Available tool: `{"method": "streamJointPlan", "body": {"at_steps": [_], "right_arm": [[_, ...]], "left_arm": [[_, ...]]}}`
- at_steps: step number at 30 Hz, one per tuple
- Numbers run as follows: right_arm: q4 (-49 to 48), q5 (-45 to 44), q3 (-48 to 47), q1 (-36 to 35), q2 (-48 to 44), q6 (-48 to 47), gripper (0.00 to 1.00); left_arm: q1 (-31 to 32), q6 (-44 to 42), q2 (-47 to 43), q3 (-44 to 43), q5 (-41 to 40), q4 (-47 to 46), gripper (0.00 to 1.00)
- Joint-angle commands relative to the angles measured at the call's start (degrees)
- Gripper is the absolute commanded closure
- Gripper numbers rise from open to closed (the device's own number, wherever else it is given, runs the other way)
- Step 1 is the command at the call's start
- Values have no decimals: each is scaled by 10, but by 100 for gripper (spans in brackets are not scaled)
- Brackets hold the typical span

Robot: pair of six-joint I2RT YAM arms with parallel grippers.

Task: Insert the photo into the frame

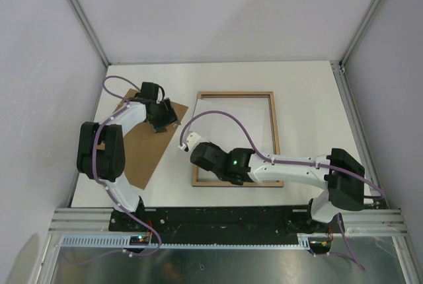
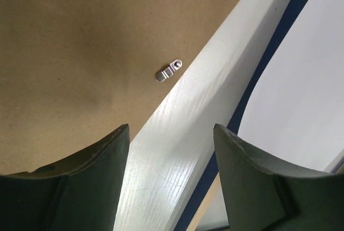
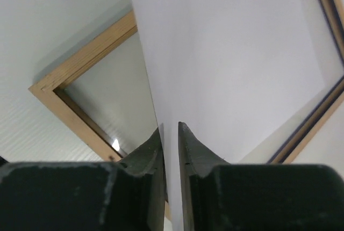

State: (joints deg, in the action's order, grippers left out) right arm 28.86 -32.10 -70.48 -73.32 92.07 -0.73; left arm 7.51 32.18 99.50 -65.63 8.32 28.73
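White tabletop (image 1: 310, 99) carries the frame (image 1: 234, 94), wood side up. The photo (image 3: 242, 53) lies mostly inside it, one edge pinched in the right gripper (image 3: 170, 129) jaws. The left gripper (image 2: 172, 134) jaws stand apart above the board (image 2: 70, 43). Risk: pushed askew, the sheet buckles or overrides the rail.

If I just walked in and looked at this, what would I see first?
Probably the big wooden frame lying back-up in the middle of the table. The photo shows its plain white back over it, with its edge between the fingers of the right hand. On the left, a brown cardboard board lies flat, and the left hand hangs open over it.
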Motion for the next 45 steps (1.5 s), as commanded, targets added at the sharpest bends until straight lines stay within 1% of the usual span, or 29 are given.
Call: {"method": "streamJointPlan", "body": {"at_steps": [1, 4, 6, 8, 12, 15, 19, 23, 25, 29, 33, 36, 39, 45], "right_arm": [[-30, 40, 8, 1, -22, 43, 77], [-29, 73, 15, 1, -33, 51, 56], [-28, 102, 19, 0, -46, 57, 46], [-27, 129, 26, 3, -65, 63, 38], [-20, 166, 31, 14, -113, 76, 28], [-9, 187, 36, 36, -150, 94, 25], [0, 207, 52, 91, -198, 132, 22], [-15, 255, 93, 190, -235, 178, 22], [-28, 285, 117, 248, -249, 210, 22], [-50, 339, 170, 369, -261, 281, 20], [-109, 428, 245, 466, -273, 338, 18], [-132, 453, 280, 494, -277, 361, 16], [-148, 460, 304, 500, -277, 378, 15], [-170, 455, 347, 504, -280, 400, 14]], "left_arm": [[-2, 23, -23, 20, 66, -32, 31], [-2, 39, -28, 48, 98, -53, 28], [-2, 46, -37, 65, 114, -64, 27], [-2, 48, -49, 77, 117, -68, 26], [-3, 45, -77, 99, 122, -69, 26], [-13, 41, -100, 121, 120, -69, 25], [-26, 25, -126, 148, 128, -69, 23], [-27, -15, -125, 151, 179, -68, 21], [-28, -38, -113, 145, 201, -68, 20], [-27, -77, -70, 121, 276, -68, 19], [-18, -85, -41, 103, 286, -69, 18], [-7, -86, -26, 90, 276, -68, 17], [4, -85, -9, 79, 270, -69, 17], [19, -84, 18, 63, 252, -67, 22]]}}
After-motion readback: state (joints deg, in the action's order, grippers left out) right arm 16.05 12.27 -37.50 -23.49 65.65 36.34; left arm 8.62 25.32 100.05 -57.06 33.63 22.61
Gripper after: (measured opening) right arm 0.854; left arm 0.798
